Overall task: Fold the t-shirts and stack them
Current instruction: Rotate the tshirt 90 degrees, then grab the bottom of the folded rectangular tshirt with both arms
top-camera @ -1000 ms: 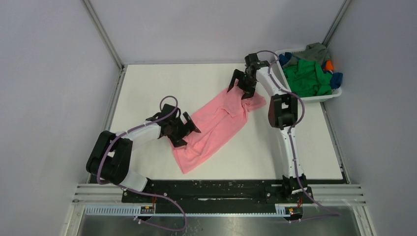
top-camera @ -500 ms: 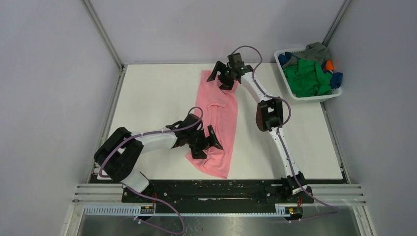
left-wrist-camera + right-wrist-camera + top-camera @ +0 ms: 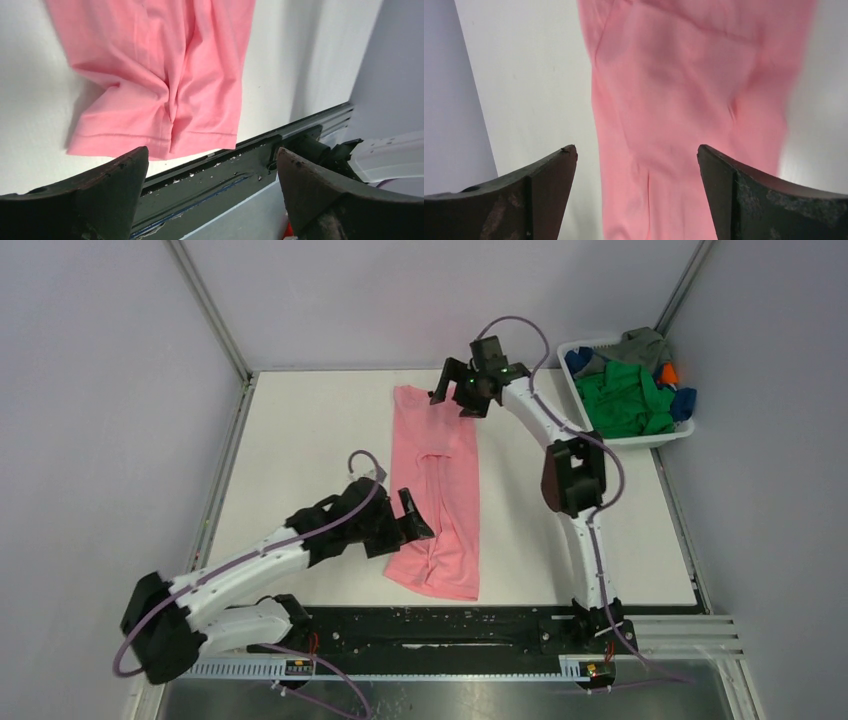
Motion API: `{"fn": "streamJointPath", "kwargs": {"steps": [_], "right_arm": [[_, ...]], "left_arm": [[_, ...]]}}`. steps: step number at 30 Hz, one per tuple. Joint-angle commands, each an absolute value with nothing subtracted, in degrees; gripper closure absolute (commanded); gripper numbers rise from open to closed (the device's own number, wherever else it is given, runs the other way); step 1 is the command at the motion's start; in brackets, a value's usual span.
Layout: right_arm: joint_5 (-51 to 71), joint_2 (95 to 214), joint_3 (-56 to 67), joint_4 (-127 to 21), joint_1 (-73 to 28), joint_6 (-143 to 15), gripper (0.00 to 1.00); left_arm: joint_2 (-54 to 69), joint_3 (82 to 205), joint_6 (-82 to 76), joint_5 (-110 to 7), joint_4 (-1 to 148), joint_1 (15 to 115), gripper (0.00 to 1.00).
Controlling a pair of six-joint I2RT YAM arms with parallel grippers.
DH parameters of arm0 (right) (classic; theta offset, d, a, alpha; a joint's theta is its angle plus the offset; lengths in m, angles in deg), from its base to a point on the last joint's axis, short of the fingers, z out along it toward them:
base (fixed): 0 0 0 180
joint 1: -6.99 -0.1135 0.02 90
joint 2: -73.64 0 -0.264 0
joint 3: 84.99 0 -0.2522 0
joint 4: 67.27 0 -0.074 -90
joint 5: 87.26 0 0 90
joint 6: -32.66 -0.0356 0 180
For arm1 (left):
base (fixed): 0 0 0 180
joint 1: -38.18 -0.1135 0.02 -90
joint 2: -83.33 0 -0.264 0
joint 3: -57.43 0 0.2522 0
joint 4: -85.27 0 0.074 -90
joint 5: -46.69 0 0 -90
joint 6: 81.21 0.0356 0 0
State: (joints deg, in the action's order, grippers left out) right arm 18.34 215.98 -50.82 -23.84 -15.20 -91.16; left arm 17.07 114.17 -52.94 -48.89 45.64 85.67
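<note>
T-shirt (image 3: 440, 490), pink, one; basket (image 3: 632, 442), one; left hand (image 3: 418, 520), right hand (image 3: 455, 400), agape

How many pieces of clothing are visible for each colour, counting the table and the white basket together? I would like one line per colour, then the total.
pink shirt, on the table: 1
green shirt, in the basket: 1
grey shirt: 1
blue shirt: 1 (two patches, perhaps one piece)
orange shirt: 1
Total: 5, as far as the pile shows
</note>
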Motion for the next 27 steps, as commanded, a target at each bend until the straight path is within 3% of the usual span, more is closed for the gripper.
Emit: {"fn": "streamJointPath", "kwargs": {"steps": [1,6,13,17,27], "right_arm": [[11.5,188.1,-30.4,-22.4,-15.7,-87.8,0.01],[7.1,168.0,2.6,-25.6,-19.1,-89.8,0.01],[10.7,151.6,26.3,-18.3,-26.0,-90.4,0.02],[15.6,147.4,33.5,-16.3,-30.5,-90.5,0.07],[22.3,148.0,42.0,-21.2,-39.1,-89.6,0.15]], "left_arm": [[25.8,107.3,-52.3,-42.7,38.7,83.9,0.01],[26.0,101.7,-48.8,-48.7,43.1,78.2,0.03],[17.1,101.8,-42.5,-52.2,46.2,76.9,0.28],[14.6,102.6,-40.6,-52.0,46.4,76.9,0.44],[10.3,100.2,-39.0,-50.6,47.4,78.7,0.67]]}}
